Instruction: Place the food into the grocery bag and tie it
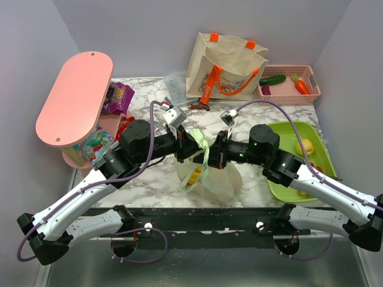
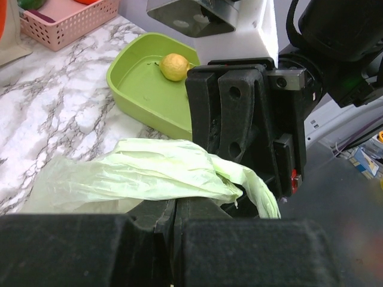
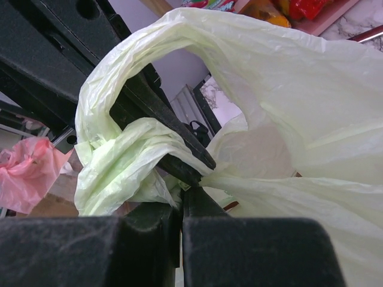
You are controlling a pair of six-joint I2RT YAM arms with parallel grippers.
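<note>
- Top view: the grocery bag is seen at the centre of the frame on the marble table. A yellow fruit shows through its film.
- Top view: the left gripper and the right gripper are brought nose to nose above the bag, and the handles are bunched between them.
- Top view: a lemon-like fruit is seen on the green tray at the right. If the knot is drawn now, that fruit would be shut out of the bag.
- Left wrist view: at bottom centre the left jaws are fully closed on a crumpled handle strip. The thin film could slip out or tear under a hard pull.
- Right wrist view: at bottom centre the right jaws are pinched tight on the other handle. Its loop appears to arch over the left gripper's dark fingers, so the knot could be cinched around them and snag.
</note>
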